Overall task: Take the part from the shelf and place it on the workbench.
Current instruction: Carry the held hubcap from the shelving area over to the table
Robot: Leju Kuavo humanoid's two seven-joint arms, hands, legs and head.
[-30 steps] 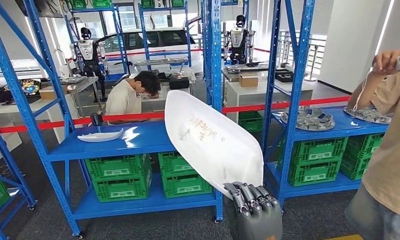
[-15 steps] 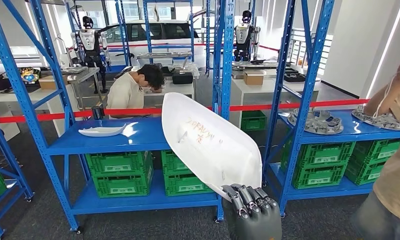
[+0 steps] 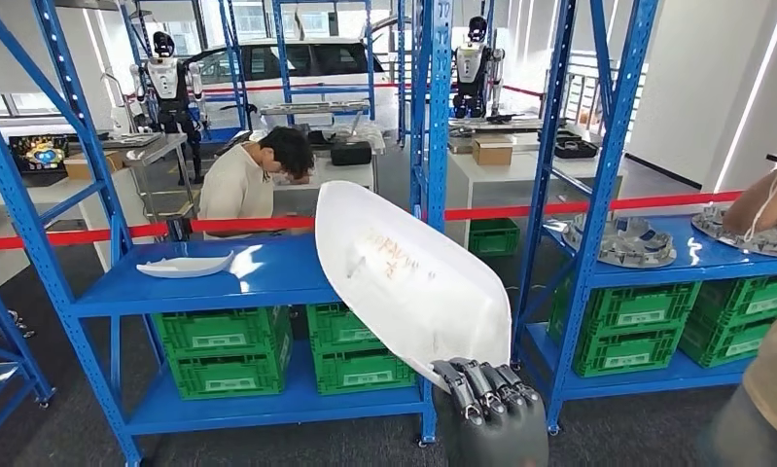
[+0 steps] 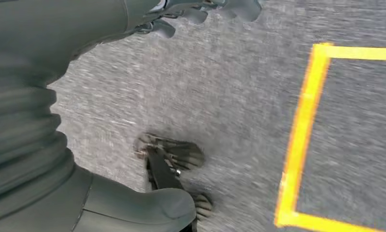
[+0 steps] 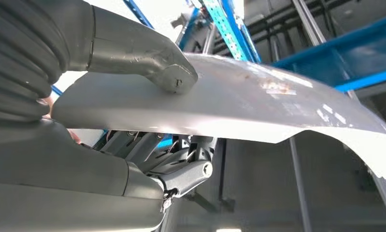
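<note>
Gripping the white part [image 3: 408,282], the right hand [image 3: 488,389] shows illegible red writing.

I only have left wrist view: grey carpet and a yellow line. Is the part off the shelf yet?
Observer: Yes. The right hand holds the large white part up in front of the blue shelf.
Operator: Grip look solid?
Observer: In the right wrist view the thumb presses on one face, with fingers under the other.
Operator: Anything left on that shelf?
Observer: A smaller white part lies on it.
</note>
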